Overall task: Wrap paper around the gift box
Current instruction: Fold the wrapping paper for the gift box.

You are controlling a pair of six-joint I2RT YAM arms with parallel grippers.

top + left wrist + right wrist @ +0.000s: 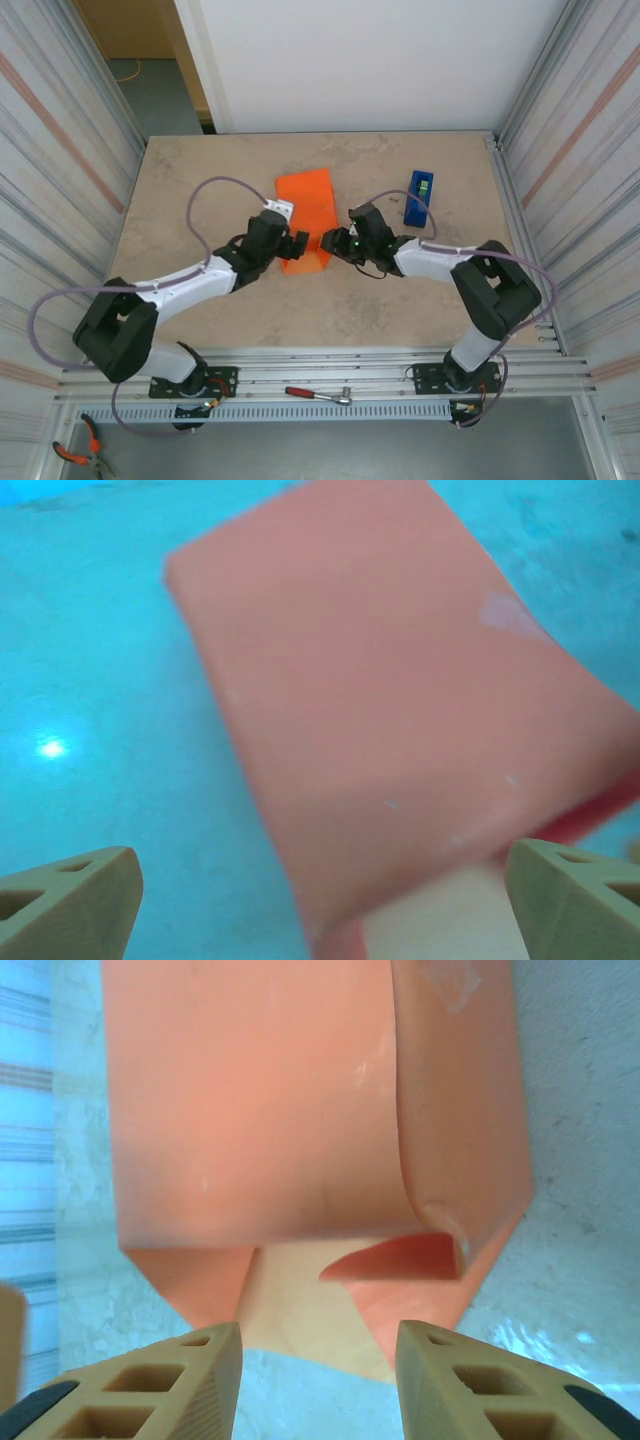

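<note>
From above, the paper [308, 205] lies as a folded orange parcel, the blue tape dispenser [418, 197] well to its right, with my left gripper [297, 243] at its near left corner and my right gripper [333, 241] at its near right corner. Through my left wrist (blurred, tinted blue) my jaws stand wide apart, the paper just ahead. Through my right wrist my jaws are also parted, just short of the paper's open near end, where the inner side of its lower flap shows pale between the folded flaps.
</note>
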